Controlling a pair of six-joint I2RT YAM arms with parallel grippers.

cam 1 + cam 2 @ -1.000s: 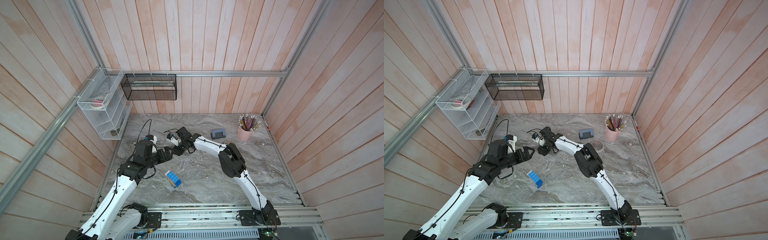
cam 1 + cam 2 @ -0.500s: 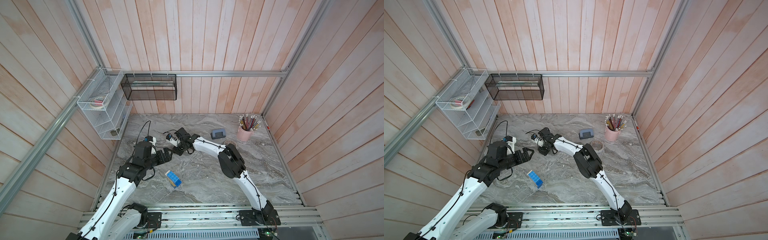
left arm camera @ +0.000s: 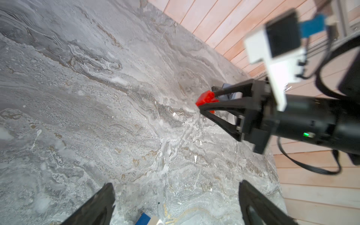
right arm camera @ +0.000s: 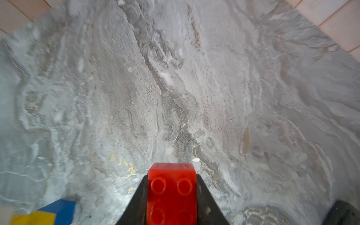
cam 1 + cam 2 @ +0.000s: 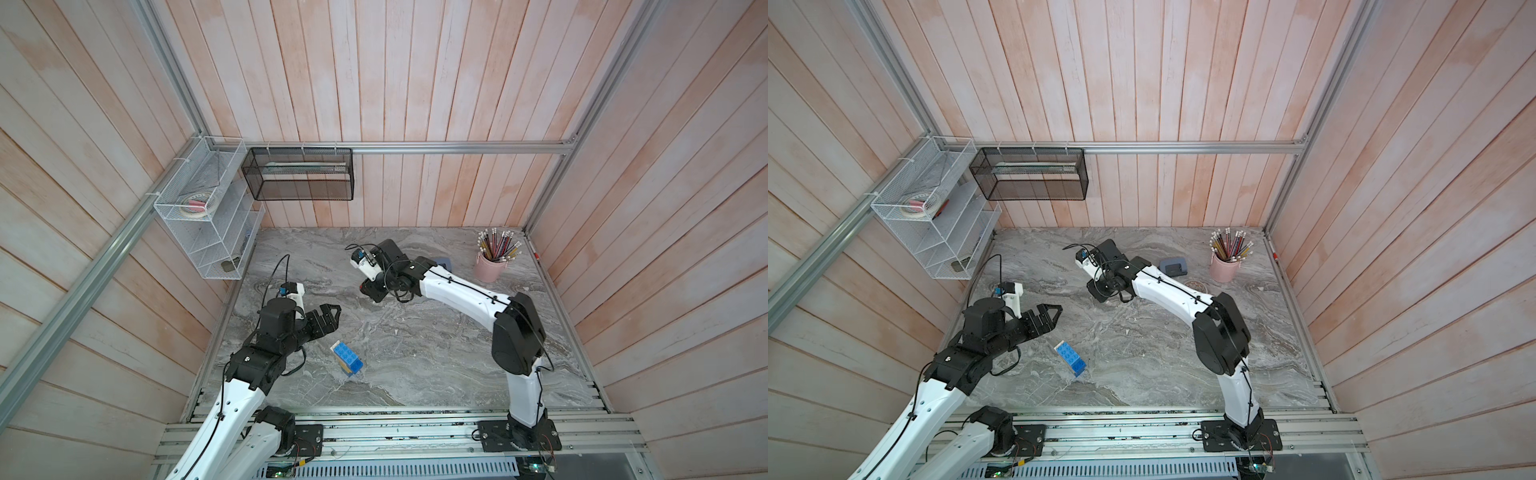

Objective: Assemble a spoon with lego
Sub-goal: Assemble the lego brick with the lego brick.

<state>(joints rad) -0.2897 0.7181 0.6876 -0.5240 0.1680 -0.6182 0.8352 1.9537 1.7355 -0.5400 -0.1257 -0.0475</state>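
A red lego brick sits between the fingers of my right gripper, which is shut on it, studs facing the wrist camera. The left wrist view shows the same red brick held well above the marble table. A joined stack of blue bricks over yellow and white lies near the table's front, also seen as the stack. My left gripper hovers open just behind and left of that stack, nothing between its fingers. In the right wrist view the blue and yellow stack is blurred.
A pink cup of pencils stands at the back right, with a grey-blue hole punch to its left. A white wire rack and a black mesh basket hang on the walls at the back left.
My right gripper has shut on the red brick. My left gripper, still open, has barely moved.
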